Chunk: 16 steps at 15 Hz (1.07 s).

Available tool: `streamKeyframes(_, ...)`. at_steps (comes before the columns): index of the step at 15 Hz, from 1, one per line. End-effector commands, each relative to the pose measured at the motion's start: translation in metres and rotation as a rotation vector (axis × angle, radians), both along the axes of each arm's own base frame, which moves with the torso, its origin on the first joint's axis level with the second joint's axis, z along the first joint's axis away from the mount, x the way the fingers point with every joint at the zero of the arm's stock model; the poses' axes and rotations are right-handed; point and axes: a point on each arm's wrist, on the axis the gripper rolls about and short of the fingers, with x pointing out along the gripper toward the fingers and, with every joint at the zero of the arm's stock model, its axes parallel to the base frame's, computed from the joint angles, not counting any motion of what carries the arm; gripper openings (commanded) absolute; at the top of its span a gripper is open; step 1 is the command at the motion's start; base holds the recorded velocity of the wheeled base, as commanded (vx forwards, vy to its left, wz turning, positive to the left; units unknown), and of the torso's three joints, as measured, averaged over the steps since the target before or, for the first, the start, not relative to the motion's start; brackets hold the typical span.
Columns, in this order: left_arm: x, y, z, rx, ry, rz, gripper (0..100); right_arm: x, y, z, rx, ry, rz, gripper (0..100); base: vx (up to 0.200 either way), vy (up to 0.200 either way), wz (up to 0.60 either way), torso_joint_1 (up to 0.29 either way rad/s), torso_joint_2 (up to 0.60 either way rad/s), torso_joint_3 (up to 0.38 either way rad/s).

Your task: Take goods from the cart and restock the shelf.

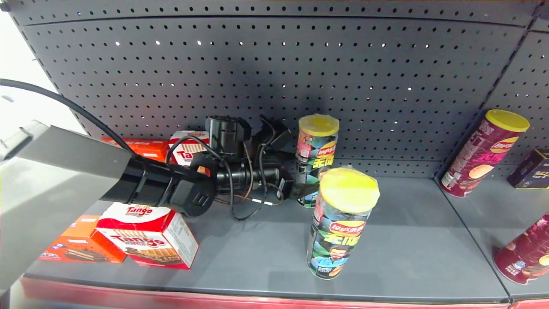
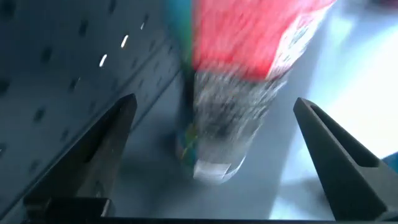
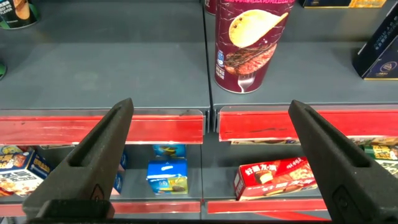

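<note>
Judging by how things lie, the step in hand is the set-down of a can on the shelf [image 1: 407, 240]. The left arm reaches deep into the bay, and its left gripper [image 2: 214, 102] sits around the rear can [image 1: 318, 150]. That can stands upright close to the pegboard [image 1: 300, 64], behind the front can [image 1: 343, 223]. In the left wrist view the fingers are spread wide with the can between them and a gap on each side, so nothing is gripped. The can is blurred there, so light contact with a pad cannot be ruled out. The right gripper [image 3: 211, 106] hangs in front of the red rail [image 3: 155, 127] with its jaws wide apart and empty, facing a maroon can [image 3: 249, 43] in the next bay. If the rear can is indeed released, the next move calls for a straight pull-back of the left arm along its own line. Both fingers must clear the can without tipping it. The wrist has to stay off the front can, which stands near that path, and the forearm must stay above the boxes [image 1: 150, 236]. After that, a return to the cart for the next item.
</note>
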Motion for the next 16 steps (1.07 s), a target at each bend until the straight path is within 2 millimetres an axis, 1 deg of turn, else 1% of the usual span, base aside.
streamKeyframes(1, -0.002, 0.004, 0.009, 0.006, -0.019, 0.021, 100, 0.000, 0.000, 0.000, 0.000, 0.002, 0.000, 100, 0.000, 0.000, 0.00, 0.000, 0.00, 0.000)
streamKeyframes(3, -0.003, 0.004, 0.011, 0.008, -0.022, 0.032, 100, 0.000, 0.000, 0.000, 0.000, 0.002, 0.000, 100, 0.000, 0.000, 0.00, 0.000, 0.00, 0.000)
streamKeyframes(5, -0.002, 0.005, 0.010, 0.031, -0.023, 0.101, 100, 0.000, 0.000, 0.000, 0.000, 0.002, 0.000, 100, 0.000, 0.000, 0.00, 0.000, 0.00, 0.000)
streamKeyframes(9, 0.002, 0.010, 0.013, 0.046, -0.028, 0.169, 100, 0.000, 0.000, 0.000, 0.000, 0.002, -0.001, 100, 0.000, 0.000, 0.00, 0.000, 0.00, 0.000)
streamKeyframes(12, 0.005, 0.015, 0.013, 0.048, -0.030, 0.187, 100, 0.000, 0.000, 0.000, 0.000, 0.002, 0.000, 100, 0.000, 0.000, 0.00, 0.000, 0.00, 0.000)
streamKeyframes(15, 0.004, 0.024, 0.016, 0.090, -0.038, 0.193, 100, 0.000, 0.000, 0.000, 0.000, 0.002, 0.000, 100, 0.000, 0.000, 0.00, 0.000, 0.00, 0.000)
streamKeyframes(16, 0.003, 0.024, 0.017, 0.092, -0.043, 0.194, 100, 0.000, 0.000, 0.000, 0.000, 0.002, 0.000, 100, 0.000, 0.000, 0.00, 0.000, 0.00, 0.000)
